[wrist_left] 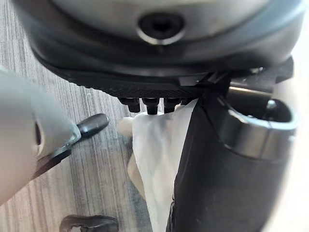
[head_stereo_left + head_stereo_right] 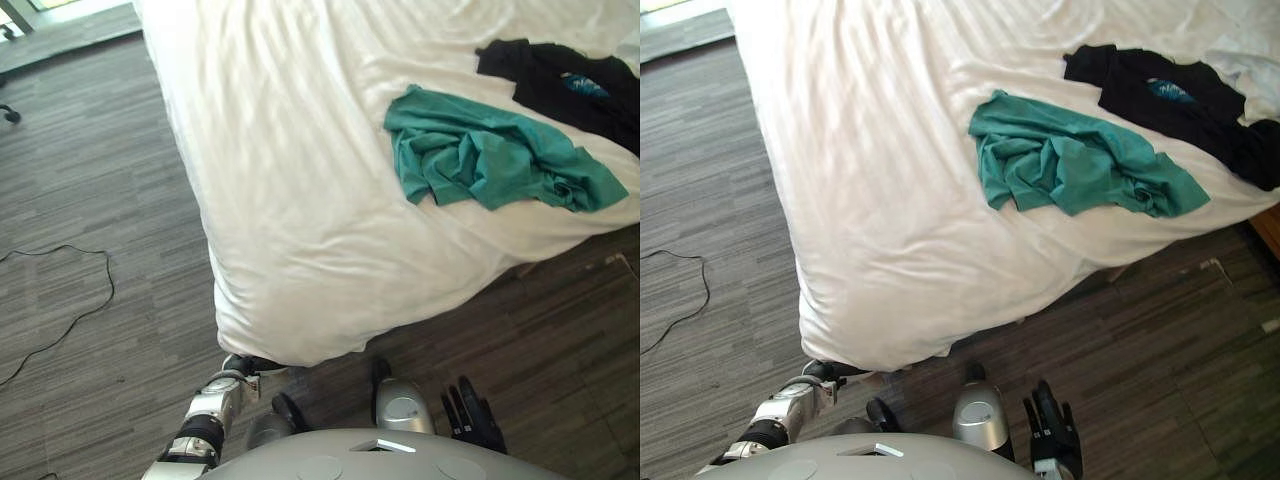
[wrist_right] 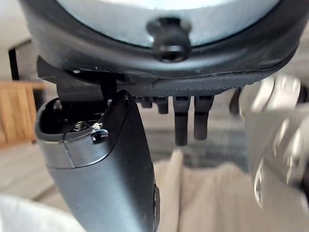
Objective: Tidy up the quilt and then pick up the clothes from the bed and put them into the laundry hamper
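A white quilt [image 2: 300, 200] covers the bed, and its near corner hangs down toward the floor. On it lie a crumpled teal shirt [image 2: 480, 155] and, farther right, a black garment [image 2: 565, 85]. My left hand [image 2: 243, 366] is low at that hanging corner. In the left wrist view a fold of the white quilt [image 1: 154, 154] is pinched between the curled fingers and the thumb [image 1: 227, 169]. Off the bed, my right hand [image 2: 475, 415] hangs over the floor with straight fingers [image 3: 193, 121] and holds nothing.
Grey wood-grain floor [image 2: 90, 200] surrounds the bed on the left and in front. A wooden furniture edge [image 2: 1270, 228] shows at the far right beside the bed. A rumpled white cloth [image 2: 1252, 72] lies past the black garment.
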Available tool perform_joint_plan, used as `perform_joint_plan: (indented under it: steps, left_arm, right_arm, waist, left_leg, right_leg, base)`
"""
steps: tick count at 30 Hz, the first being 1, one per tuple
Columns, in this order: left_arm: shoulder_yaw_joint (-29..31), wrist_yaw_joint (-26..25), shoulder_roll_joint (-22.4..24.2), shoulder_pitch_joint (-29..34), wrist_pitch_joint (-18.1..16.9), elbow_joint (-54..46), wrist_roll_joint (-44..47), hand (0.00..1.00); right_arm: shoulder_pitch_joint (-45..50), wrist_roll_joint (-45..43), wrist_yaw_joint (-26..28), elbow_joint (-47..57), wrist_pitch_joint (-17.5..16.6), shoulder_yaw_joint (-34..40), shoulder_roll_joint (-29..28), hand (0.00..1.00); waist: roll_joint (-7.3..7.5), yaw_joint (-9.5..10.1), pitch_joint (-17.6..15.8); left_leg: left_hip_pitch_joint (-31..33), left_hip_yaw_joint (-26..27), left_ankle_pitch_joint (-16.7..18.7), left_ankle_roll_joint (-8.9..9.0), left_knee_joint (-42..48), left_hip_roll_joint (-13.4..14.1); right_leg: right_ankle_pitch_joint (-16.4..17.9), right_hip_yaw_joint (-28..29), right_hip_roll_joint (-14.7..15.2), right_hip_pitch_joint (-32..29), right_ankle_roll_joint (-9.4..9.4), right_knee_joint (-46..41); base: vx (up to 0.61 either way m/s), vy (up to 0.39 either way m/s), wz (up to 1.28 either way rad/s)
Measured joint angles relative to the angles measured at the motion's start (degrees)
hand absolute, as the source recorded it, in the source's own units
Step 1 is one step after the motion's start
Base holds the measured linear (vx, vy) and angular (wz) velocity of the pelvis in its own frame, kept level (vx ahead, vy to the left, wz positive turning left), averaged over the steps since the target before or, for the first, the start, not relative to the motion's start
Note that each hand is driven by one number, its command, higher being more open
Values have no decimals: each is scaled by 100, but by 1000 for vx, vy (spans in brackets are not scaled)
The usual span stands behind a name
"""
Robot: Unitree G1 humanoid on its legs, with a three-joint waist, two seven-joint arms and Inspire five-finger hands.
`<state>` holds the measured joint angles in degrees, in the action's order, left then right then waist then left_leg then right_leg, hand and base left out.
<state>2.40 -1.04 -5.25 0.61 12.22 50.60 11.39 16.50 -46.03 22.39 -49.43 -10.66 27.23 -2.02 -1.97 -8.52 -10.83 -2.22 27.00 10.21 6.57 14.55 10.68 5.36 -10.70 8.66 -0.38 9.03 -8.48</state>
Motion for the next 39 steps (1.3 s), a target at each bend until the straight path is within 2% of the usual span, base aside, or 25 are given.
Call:
perform_joint_plan:
  steps: [2,3,4,6,8,9,10,11,12,13,14,15,16,17,18,22,24,26,27,28,29,31,32,33,39]
  left_arm:
    - [445,83,149,258,-186,4,-114,100]
    - [764,131,205,449,-469,-34,-250,100]
    - [880,148,208,510,-543,-19,-295,100]
    - [1045,287,214,719,-673,250,-306,100]
    - [1037,437,228,691,-791,435,-308,100]
    - [1041,487,223,624,-900,523,-312,100]
    - [1040,495,191,639,-929,529,-312,100]
    - [1042,527,160,664,-970,528,-305,100]
    - [1030,662,120,574,-964,545,-292,100]
    - [1045,737,168,537,-961,534,-296,100]
    - [1086,766,170,557,-941,542,-304,100]
    - [1266,700,105,566,-845,516,-288,100]
    - [1323,627,102,594,-798,522,-287,100]
    - [1353,608,103,630,-790,521,-268,100]
    - [1371,562,85,663,-763,522,-291,100]
    - [1291,517,69,671,-763,566,-355,100]
    - [1174,462,-58,703,-764,628,-327,100]
    - [1074,416,-211,686,-761,780,-289,100]
    - [960,399,-194,650,-727,916,-261,100]
    - [915,397,-192,653,-718,971,-249,100]
    - [898,395,-167,674,-718,1021,-233,100]
    - [851,405,-80,756,-724,1061,-58,100]
    - [864,426,-63,788,-732,1054,0,100]
    - [1094,425,107,823,-456,962,-35,100]
    - [1092,426,104,825,-462,964,-37,100]
  right_arm:
    - [-18,7,166,243,-34,-125,19,100]
    - [-92,21,379,294,-82,-154,52,100]
    - [-169,21,480,277,-87,-154,85,100]
    - [-270,-72,835,227,-84,-110,257,100]
    - [-307,-249,873,132,-78,160,315,100]
    - [-380,-267,873,9,-67,391,347,100]
    - [-378,-266,886,-11,-76,425,338,100]
    - [-372,-242,985,-56,-79,413,344,100]
    - [-390,-207,1189,-63,-108,433,290,100]
    - [-416,-181,1270,-93,-124,525,310,100]
    - [-516,-143,1284,-160,-122,523,264,100]
    - [-513,156,1443,-165,-118,470,26,100]
    - [-494,377,1471,-189,-129,445,-73,100]
    - [-490,499,1459,-248,-137,425,-121,100]
    - [-491,556,1388,-449,-137,313,-131,100]
    - [-299,750,842,-646,-136,243,-82,100]
    - [-156,765,587,-685,-135,147,-64,100]
    - [-211,1094,458,-858,-124,124,-45,100]
    - [-213,1486,352,-913,-135,142,37,100]
    - [-203,1662,324,-966,-137,148,73,100]
    - [-204,1942,275,-1105,-130,139,161,100]
    - [-189,2572,86,-1299,-86,129,329,100]
    - [-202,2685,46,-1303,-60,126,343,100]
    - [-274,3442,-310,-1098,882,-316,589,100]
    - [-281,3439,-321,-1099,884,-321,589,100]
  waist:
    - [42,224,65]
    - [42,269,134]
    - [36,308,142]
    - [-104,357,232]
    - [-205,305,294]
    - [-208,289,316]
    - [-127,242,326]
    - [34,231,281]
    - [187,262,185]
    - [-49,303,209]
    - [71,452,169]
    - [236,554,201]
    - [247,578,207]
    - [232,595,201]
    - [202,586,213]
    - [178,485,201]
    - [294,506,295]
    - [515,509,367]
    - [397,500,381]
    - [376,497,401]
    - [344,509,390]
    - [169,529,416]
    - [166,528,418]
    - [-26,973,441]
    - [-29,974,441]
  left_leg:
    - [137,-141,167,-154,899,148]
    - [273,-318,247,-219,1422,232]
    - [291,-446,298,-245,1638,285]
    - [443,-1278,712,-101,2453,410]
    - [309,-1786,1036,135,2263,389]
    - [-235,-2075,1365,212,1500,46]
    - [-226,-2118,1408,136,1528,-68]
    - [-100,-2100,1401,118,1886,-243]
    - [252,-2169,1721,-108,2151,-287]
    - [12,-2029,1752,-177,1352,-168]
    - [-182,-1631,1645,-314,1076,-252]
    - [-426,-831,1419,-374,739,-391]
    - [-555,-484,1359,-427,612,-394]
    - [-635,-269,1323,-444,541,-387]
    - [-639,42,1263,-475,489,-343]
    - [-633,540,974,-573,280,-298]
    - [-642,834,762,-536,112,-362]
    - [-679,996,571,-507,-50,-541]
    - [-753,1004,424,-466,-287,-541]
    - [-779,1023,354,-456,-380,-545]
    - [-825,1098,300,-398,-481,-523]
    - [-839,1048,176,-401,-598,-386]
    - [-828,1056,172,-386,-612,-382]
    - [-603,-1304,556,-533,-403,-690]
    - [-602,-1334,540,-543,-439,-701]
  right_leg:
    - [-13,427,-15,27,22,-3]
    - [-14,795,-72,-97,23,-51]
    - [-19,989,-88,-174,31,-79]
    - [-69,1692,-378,-521,113,-338]
    - [-72,1941,-573,-946,118,-872]
    - [-87,2164,-675,-1263,144,-1287]
    - [-152,2262,-662,-1344,230,-1338]
    - [-340,2424,-540,-1409,223,-1305]
    - [-832,2272,-322,-1477,205,-982]
    - [-1401,1789,-394,-1502,131,-541]
    - [-1730,1415,-266,-1422,41,-196]
    - [-1515,-165,47,-1287,-330,-33]
    - [-1277,-871,130,-1171,-675,-315]
    - [-1121,-1142,158,-1122,-891,-619]
    - [-754,-1331,194,-1132,-1073,-1194]
    - [-19,-745,236,-1239,-1078,-2933]
    - [313,-613,326,-942,-969,-3231]
    - [575,-517,275,-785,-807,-2662]
    - [577,-398,5,-501,-802,-1916]
    - [556,-316,-104,-332,-768,-1480]
    - [425,-169,-314,39,-663,-639]
    - [-342,164,-703,456,-751,587]
    - [-476,262,-754,494,-762,802]
    - [-870,1415,-977,458,-688,1265]
    - [-870,1369,-962,472,-688,1271]
  base:
    - [5,40,-97]
    - [23,61,-142]
    - [25,121,-183]
    - [7,200,-192]
    - [-24,241,-120]
    - [-66,262,-105]
    - [-144,258,-110]
    - [-266,256,-89]
    - [-424,257,-123]
    - [-429,230,-155]
    - [-505,207,-227]
    - [-387,166,-232]
    - [-406,157,-211]
    - [-299,117,-163]
    - [-332,114,-145]
    - [-179,8,-70]
    - [-98,-77,-63]
    - [-85,-125,-86]
    - [-113,-140,-88]
    - [-121,-155,-83]
    - [-139,-166,-67]
    - [-188,-171,-83]
    - [-118,-85,-57]
    - [-43,-27,-19]
    - [0,-1,4]
